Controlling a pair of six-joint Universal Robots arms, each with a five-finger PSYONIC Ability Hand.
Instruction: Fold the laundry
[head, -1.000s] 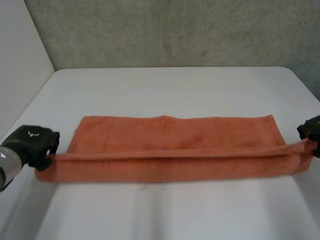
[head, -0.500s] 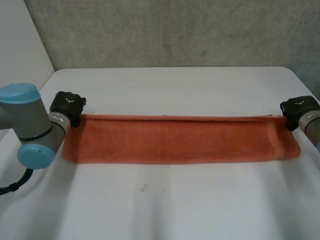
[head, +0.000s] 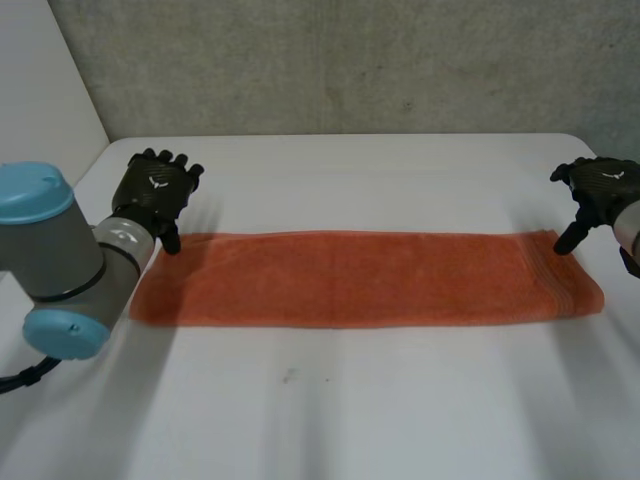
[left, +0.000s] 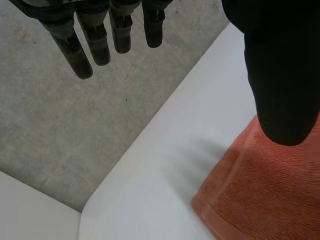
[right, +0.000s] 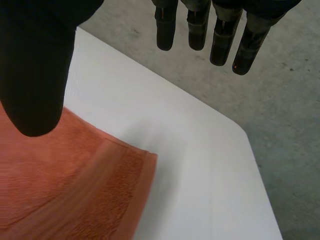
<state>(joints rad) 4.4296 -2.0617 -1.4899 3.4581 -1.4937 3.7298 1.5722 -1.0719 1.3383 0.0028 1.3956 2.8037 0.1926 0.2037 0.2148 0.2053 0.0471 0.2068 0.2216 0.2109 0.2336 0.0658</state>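
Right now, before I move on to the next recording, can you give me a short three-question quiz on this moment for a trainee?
1. True or false: the left hand has its fingers curled round the orange terry towel.
2. Pick one: on the white table the towel lies as A) a crumpled heap, B) a long flat strip, C) a tight roll.
3. Fill in: the right hand, by the towel's far corner, has its fingers ____ (open or shut).

Key: 1 false, its fingers are straight and clear of the cloth; 2 B; 3 open.
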